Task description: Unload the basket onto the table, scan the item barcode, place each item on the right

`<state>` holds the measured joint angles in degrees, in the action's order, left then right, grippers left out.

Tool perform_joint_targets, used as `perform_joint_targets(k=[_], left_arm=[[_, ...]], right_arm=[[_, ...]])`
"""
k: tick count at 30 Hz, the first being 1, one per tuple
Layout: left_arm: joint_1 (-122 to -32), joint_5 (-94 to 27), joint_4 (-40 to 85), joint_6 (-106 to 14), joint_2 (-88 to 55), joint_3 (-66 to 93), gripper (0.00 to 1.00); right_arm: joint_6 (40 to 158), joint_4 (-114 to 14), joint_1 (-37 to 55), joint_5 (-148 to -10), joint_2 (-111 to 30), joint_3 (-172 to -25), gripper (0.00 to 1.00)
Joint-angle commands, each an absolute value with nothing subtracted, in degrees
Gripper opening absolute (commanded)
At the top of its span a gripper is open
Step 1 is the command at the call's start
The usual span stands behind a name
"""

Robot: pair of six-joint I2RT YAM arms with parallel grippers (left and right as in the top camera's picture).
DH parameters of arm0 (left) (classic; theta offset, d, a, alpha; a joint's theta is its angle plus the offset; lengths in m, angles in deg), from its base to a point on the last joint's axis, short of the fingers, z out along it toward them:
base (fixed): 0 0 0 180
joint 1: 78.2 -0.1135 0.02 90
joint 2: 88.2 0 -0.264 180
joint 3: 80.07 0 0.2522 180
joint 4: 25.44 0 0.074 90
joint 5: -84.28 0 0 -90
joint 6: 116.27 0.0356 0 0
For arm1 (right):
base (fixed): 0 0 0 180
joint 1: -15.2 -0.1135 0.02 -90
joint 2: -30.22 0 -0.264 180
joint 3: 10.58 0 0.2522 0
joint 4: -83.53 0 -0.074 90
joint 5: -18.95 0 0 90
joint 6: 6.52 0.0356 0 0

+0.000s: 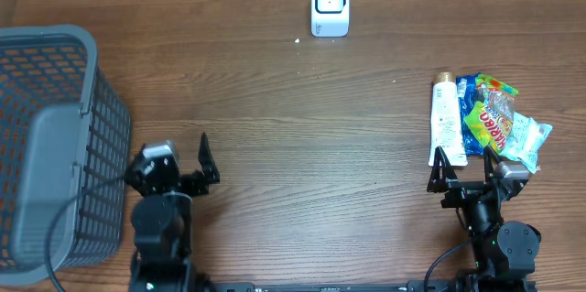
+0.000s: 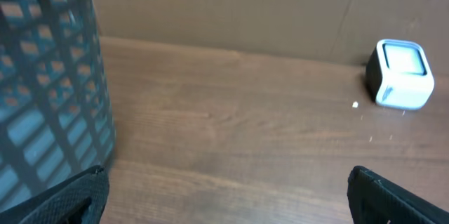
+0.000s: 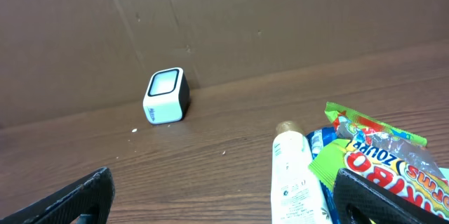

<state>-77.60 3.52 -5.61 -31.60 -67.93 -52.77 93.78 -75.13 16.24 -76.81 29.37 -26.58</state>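
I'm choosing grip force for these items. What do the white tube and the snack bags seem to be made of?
The white tube looks like smooth plastic, fairly matte, with printed text and a gold-toned cap. The snack bags look like thin glossy plastic film: crinkled, brightly printed, catching light.

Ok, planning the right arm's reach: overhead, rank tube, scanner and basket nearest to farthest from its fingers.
1. Tube, just ahead of the right fingers.
2. Scanner, far edge, middle.
3. Basket, far left.
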Motion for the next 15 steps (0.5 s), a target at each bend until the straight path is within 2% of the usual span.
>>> perform_joint_targets(k=[1,4,10,15], left_arm=[[-78.0,3.2,-6.3,-27.9,-73.5,-57.9,1.00],[-78.0,3.1,-6.4,-27.0,-78.6,-61.9,1.00],[-78.0,-4.4,-6.4,-15.0,-85.9,-65.6,1.00],[-78.2,-4.0,-6.3,-14.0,-88.1,-65.6,0.99]], right_arm=[[93.9,-75.4,16.0,-77.2,30.1,-26.2,1.00],[93.9,-75.4,16.0,-77.2,30.1,-26.2,1.00],[93.9,-75.4,16.0,-77.2,30.1,-26.2,1.00],[93.9,-75.4,16.0,-77.2,30.1,-26.2,1.00]])
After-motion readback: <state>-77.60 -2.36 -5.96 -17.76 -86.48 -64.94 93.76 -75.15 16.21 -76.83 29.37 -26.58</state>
